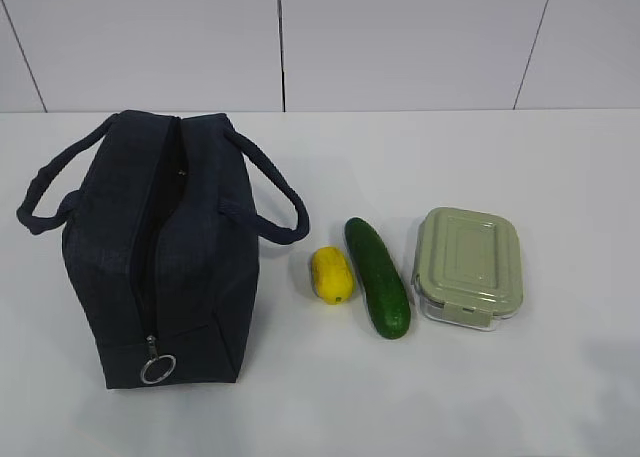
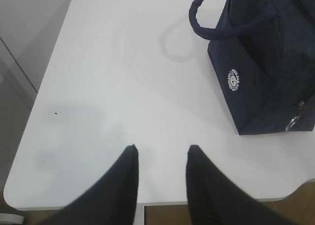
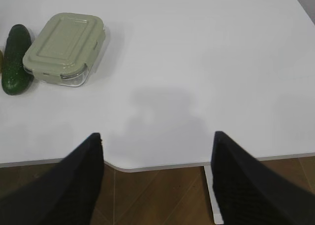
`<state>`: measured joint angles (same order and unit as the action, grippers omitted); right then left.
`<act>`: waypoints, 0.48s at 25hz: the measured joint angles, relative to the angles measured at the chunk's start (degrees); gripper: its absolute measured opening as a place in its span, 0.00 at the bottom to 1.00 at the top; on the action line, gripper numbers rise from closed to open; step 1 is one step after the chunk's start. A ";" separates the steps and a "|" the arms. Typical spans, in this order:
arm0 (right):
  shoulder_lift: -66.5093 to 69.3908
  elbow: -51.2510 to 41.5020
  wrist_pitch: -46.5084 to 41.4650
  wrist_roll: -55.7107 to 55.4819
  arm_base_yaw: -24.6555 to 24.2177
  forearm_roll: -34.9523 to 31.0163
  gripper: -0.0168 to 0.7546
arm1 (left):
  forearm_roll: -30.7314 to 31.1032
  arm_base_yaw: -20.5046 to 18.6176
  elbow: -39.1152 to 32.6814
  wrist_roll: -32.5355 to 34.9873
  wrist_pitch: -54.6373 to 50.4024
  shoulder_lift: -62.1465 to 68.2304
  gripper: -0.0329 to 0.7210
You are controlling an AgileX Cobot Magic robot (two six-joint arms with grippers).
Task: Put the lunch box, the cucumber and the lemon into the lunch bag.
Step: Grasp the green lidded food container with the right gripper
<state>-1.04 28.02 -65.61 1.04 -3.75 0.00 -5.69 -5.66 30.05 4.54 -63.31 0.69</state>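
Note:
The navy lunch bag (image 1: 165, 247) stands on the left of the white table with its top zipper open and its metal ring pull (image 1: 157, 368) at the near end. To its right lie the yellow lemon (image 1: 331, 274), the dark green cucumber (image 1: 378, 276) and the lunch box (image 1: 470, 264) with its sage-green lid, side by side. The left wrist view shows the bag (image 2: 261, 67) at upper right; my left gripper (image 2: 161, 148) is open and empty over the table's near edge. My right gripper (image 3: 156, 135) is open and empty, with the lunch box (image 3: 65, 48) and cucumber (image 3: 15, 57) far upper left of it.
The table's front edge (image 3: 162, 165) runs under both grippers, with brown floor below it. The table's left edge (image 2: 44, 77) shows in the left wrist view. A white panelled wall (image 1: 400, 37) stands behind the table.

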 joint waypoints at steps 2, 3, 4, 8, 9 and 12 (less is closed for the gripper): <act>0.00 0.00 0.00 0.00 0.00 0.00 0.68 | 0.00 0.00 0.00 0.00 0.00 0.00 0.36; 0.00 0.00 0.00 0.00 0.00 0.00 0.68 | 0.00 0.00 0.00 0.00 0.00 0.00 0.36; 0.00 0.00 0.00 0.00 0.00 0.00 0.68 | 0.00 0.00 0.00 0.00 0.00 0.00 0.36; 0.00 0.00 0.00 0.00 0.00 0.00 0.68 | 0.00 0.00 0.00 0.00 0.00 0.00 0.36; 0.00 0.00 0.00 0.00 0.00 0.00 0.68 | 0.00 0.00 0.00 0.00 0.00 0.00 0.36; 0.00 0.00 0.00 0.00 0.00 0.00 0.68 | 0.00 0.00 0.00 0.00 0.00 0.00 0.36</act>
<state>-1.04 28.02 -65.61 1.04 -3.75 0.00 -5.69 -5.66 30.05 4.54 -63.31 0.69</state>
